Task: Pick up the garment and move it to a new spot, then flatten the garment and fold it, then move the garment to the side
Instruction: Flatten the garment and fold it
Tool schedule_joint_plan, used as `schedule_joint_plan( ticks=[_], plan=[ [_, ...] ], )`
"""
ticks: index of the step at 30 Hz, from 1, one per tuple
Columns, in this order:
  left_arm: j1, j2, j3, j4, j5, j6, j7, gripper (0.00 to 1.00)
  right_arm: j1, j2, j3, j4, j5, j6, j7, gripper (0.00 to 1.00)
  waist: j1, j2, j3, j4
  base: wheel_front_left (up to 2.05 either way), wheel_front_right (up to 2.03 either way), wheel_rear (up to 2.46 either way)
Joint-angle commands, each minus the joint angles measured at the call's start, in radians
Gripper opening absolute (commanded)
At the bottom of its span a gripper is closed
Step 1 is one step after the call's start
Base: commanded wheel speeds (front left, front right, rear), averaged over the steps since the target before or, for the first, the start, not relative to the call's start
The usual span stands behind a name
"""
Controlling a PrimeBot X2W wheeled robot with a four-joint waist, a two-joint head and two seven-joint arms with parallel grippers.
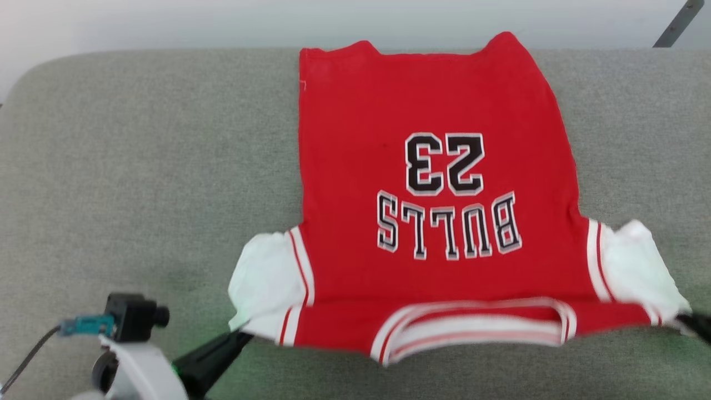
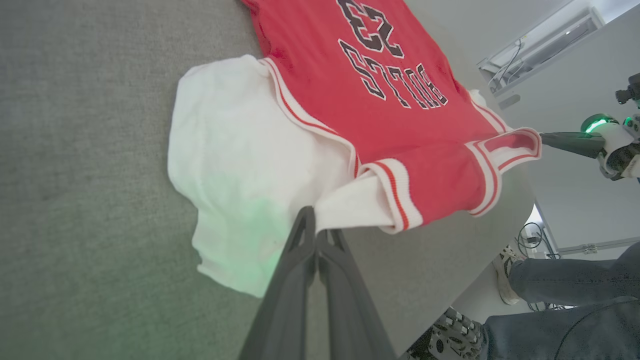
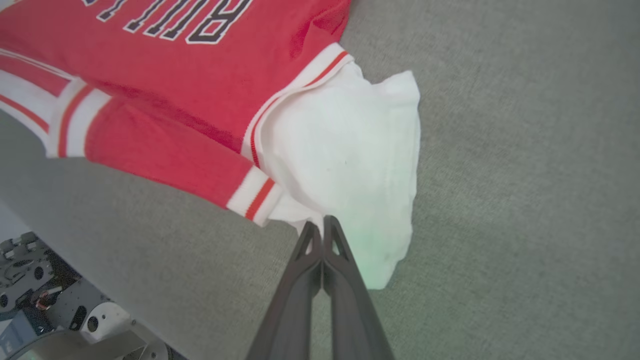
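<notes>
red jersey (image 1: 433, 183) spread on grey counter (image 1: 139, 166), collar nearest. left tool (image 2: 316, 227) and right tool (image 3: 317, 227) each pinching a white sleeve corner. likely light, soft, floppy; best gripped at both corners.

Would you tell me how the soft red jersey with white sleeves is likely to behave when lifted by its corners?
Probably floppy: the soft red jersey bunches where the left hand and right hand pinch its white sleeves. Likely light, since fingertip pinches hold its edge up. It may drag on the grey textured surface.
</notes>
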Motion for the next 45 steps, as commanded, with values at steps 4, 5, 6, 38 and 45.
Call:
schedule_joint_plan(
  ticks=[4, 5, 6, 38, 45],
  plan=[
    [0.065, 0.095, -0.015, -0.112, -0.021, 0.044, 0.03, 0.0, 0.19, 0.022, -0.144, -0.071, -0.026, -0.002, 0.092, 0.0, 0.0, 0.0, 0.022, 0.004, 0.0, 0.0, 0.0],
    [0.069, 0.105, -0.017, -0.131, -0.019, 0.051, 0.034, 0.0, 0.226, 0.033, -0.18, -0.088, -0.036, -0.002, 0.109, 0.0, 0.0, 0.0, 0.027, 0.006, 0.0, 0.0, 0.0],
    [0.072, 0.109, -0.017, -0.146, -0.019, 0.057, 0.034, 0.0, 0.255, 0.049, -0.214, -0.102, -0.047, -0.002, 0.127, 0.0, 0.0, 0.0, 0.031, 0.007, 0.0, 0.0, 0.0],
    [0.024, -0.145, -0.076, 0.152, 0.047, 0.027, 0.008, 0.0, 0.233, 0.34, -0.321, -0.188, -0.302, -0.001, 0.432, 1.0, 0.0, 0.0, 0.1, -0.001, 0.0, 0.0, 0.0],
    [0.015, -0.157, -0.083, 0.098, 0.075, 0.038, -0.007, 0.0, 0.193, 0.254, -0.587, -0.369, -0.127, -0.001, 0.571, 1.0, 0.0, 0.0, 0.121, 0.035, 0.0, 0.0, 0.0]
  ],
)
